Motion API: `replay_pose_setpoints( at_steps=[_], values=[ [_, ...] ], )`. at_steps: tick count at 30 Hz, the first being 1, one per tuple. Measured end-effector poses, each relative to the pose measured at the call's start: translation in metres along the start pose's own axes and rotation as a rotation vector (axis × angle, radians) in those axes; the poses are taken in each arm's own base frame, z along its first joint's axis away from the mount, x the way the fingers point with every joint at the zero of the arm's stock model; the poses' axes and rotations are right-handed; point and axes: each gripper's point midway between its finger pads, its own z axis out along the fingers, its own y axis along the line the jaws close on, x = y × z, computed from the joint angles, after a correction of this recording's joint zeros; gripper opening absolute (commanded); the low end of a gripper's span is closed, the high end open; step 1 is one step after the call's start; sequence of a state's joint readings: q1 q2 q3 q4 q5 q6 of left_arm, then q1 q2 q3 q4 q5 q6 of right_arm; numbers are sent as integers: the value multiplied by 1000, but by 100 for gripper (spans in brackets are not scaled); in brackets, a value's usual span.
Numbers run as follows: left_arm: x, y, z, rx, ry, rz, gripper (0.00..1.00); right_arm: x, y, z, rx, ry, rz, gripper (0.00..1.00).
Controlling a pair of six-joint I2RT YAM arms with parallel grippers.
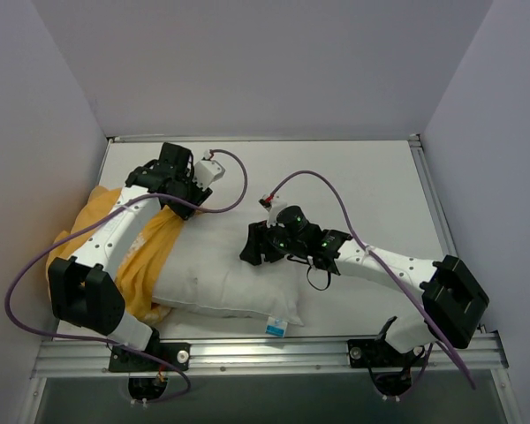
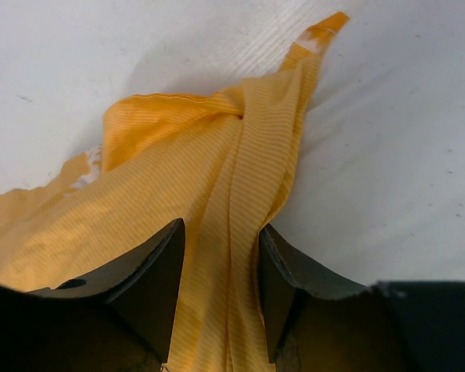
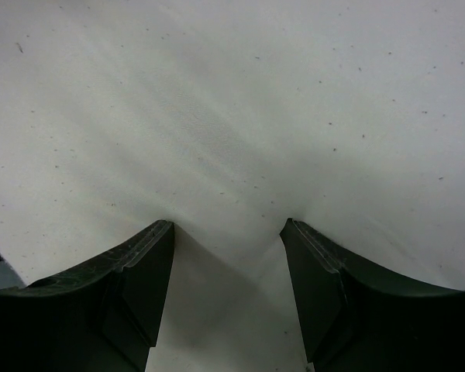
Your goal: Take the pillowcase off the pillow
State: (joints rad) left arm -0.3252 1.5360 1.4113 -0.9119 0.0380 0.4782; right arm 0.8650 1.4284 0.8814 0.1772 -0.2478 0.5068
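Left pincer (image 2: 221,230) clamped on bunched pillowcase (image 2: 178,155), right pincer (image 3: 228,226) part open against pillow (image 3: 232,101)

No text, brand or number is legible in any view. The blue-and-white tag (image 1: 276,329) at the pillow's (image 1: 221,276) near edge is too small to read.

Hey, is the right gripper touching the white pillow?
Touching. In the right wrist view the right gripper has its fingers pressed into the pillow, nothing pinched between them.
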Motion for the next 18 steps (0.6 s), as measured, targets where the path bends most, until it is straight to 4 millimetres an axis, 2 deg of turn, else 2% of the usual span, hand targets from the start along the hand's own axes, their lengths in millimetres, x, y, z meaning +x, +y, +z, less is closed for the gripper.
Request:
replay_pose_setpoints(
  at_steps=[2,5,6,7,8,10,13,14,16,18],
  values=[
    [-1,10,0,-47,-3,-11,50,1,0,1,-3,-1,3,59],
    [-3,22,-1,-96,-12,-42,43,3,0,1,-10,-3,10,59],
    [-2,26,-1,-109,-14,-51,36,3,0,2,-12,-3,12,60],
    [-2,29,-1,-119,-16,-58,11,3,1,2,-16,-3,13,60],
    [-2,31,-1,-126,-19,-70,2,4,1,2,-19,-2,13,62],
    [-2,32,0,-130,-22,-69,2,4,2,2,-23,-1,10,64],
    [-2,30,2,-123,-36,-70,2,1,2,-1,-10,21,-30,77],
    [-3,28,0,-118,-50,-71,2,-3,3,-3,-3,27,-50,98],
    [-7,25,-10,-111,-90,-74,2,-16,5,-9,24,41,-106,100],
    [-15,22,-30,-111,-155,-78,2,-39,12,-15,34,30,-169,100]
  ],
)
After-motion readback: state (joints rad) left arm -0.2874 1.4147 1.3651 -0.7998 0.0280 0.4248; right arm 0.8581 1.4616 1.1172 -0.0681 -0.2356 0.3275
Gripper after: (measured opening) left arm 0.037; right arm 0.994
